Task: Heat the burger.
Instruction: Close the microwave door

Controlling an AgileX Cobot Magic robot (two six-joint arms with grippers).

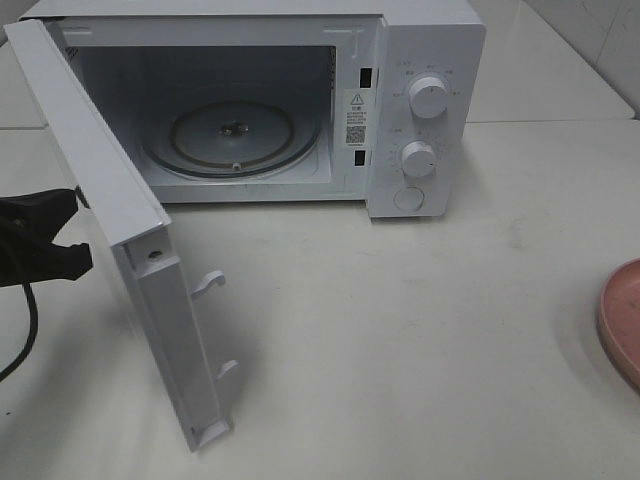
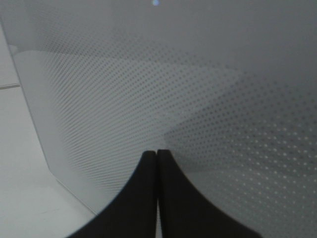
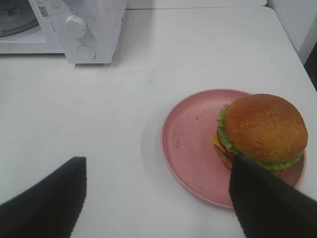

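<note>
The burger [image 3: 262,129], with a golden-brown bun, green lettuce, cheese and tomato, stands on the right side of a round pink plate [image 3: 190,144] in the right wrist view. My right gripper [image 3: 156,166] hovers open just short of the plate, and one finger [image 3: 267,198] overlaps the burger's near edge. Nothing is between its fingers. In the high view only the plate's rim [image 1: 625,315] shows at the right edge, and the burger is out of view there. My left gripper [image 2: 157,153] is shut and empty, right against the outer face of the open microwave door [image 1: 120,230].
The white microwave [image 1: 425,60] stands at the back, its door swung wide toward the front left. Inside lies a bare glass turntable [image 1: 232,135]. Two knobs and a button sit on its right panel. The left arm [image 1: 40,240] is behind the door.
</note>
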